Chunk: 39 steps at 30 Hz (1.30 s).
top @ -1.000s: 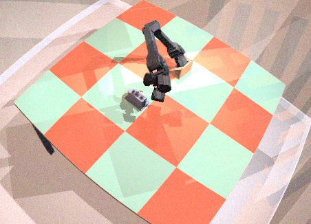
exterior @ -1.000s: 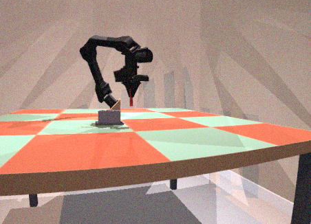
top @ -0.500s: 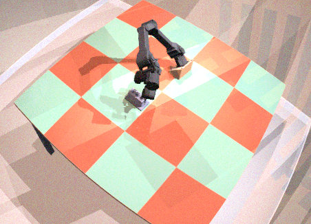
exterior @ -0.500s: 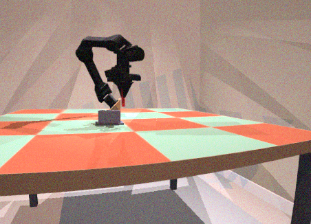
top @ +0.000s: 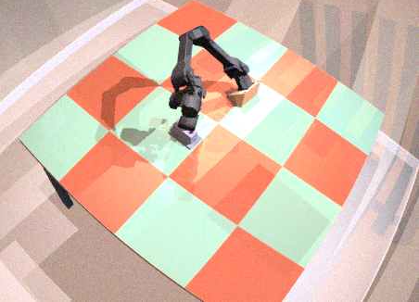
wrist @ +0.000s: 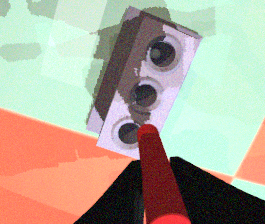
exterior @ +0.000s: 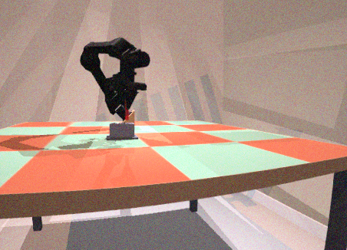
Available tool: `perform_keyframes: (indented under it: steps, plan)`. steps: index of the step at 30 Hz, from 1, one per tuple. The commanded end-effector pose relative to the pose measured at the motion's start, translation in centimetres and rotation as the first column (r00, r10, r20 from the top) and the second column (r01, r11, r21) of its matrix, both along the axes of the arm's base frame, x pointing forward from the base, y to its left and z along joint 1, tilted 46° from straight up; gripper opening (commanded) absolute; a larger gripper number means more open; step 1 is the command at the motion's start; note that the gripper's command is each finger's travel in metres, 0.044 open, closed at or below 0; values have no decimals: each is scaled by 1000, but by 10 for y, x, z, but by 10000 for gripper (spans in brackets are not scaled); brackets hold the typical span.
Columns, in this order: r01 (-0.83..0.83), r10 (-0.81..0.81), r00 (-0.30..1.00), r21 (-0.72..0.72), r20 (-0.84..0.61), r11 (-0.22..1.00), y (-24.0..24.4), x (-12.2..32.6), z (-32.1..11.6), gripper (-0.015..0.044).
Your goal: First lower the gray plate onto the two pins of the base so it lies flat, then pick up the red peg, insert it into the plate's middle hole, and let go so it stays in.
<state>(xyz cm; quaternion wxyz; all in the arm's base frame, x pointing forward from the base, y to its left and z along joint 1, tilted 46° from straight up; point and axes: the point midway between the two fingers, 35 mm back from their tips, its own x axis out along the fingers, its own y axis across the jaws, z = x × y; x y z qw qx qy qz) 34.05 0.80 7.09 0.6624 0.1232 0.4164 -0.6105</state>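
The gray plate (wrist: pixel 169 82) lies flat on top of the gray base (wrist: pixel 93 120) (exterior: pixel 132 138), with three holes in a row. Something rounded shows inside the far outer hole; the pins are otherwise hidden. My gripper (wrist: pixel 155 166) (top: pixel 186 129) is shut on the red peg (wrist: pixel 159 180) (exterior: pixel 126 111). The peg points down, and its tip appears just above the plate in the exterior view. In the wrist view the tip overlaps the edge of the nearest outer hole, off the middle hole. The exact gap is hard to tell.
A tan, angled wooden piece (top: pixel 243 97) (exterior: pixel 132 116) stands by the arm's foot, behind the base. The checkered table (top: pixel 199 240) has orange and mint squares, and its front edge shows in the exterior view. The arm's shadow falls left of the base.
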Motion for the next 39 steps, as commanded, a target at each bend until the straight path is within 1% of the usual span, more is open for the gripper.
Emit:
perform_keyframes:
  steps: [1,24,39]
  plan:
    - [-2,2,1000,-6,11,1000,-9,4,11,0]
    - [0,0,1000,-10,12,1000,-14,6,15,0]
    - [2,-2,1000,-8,13,1000,-21,7,9,0]
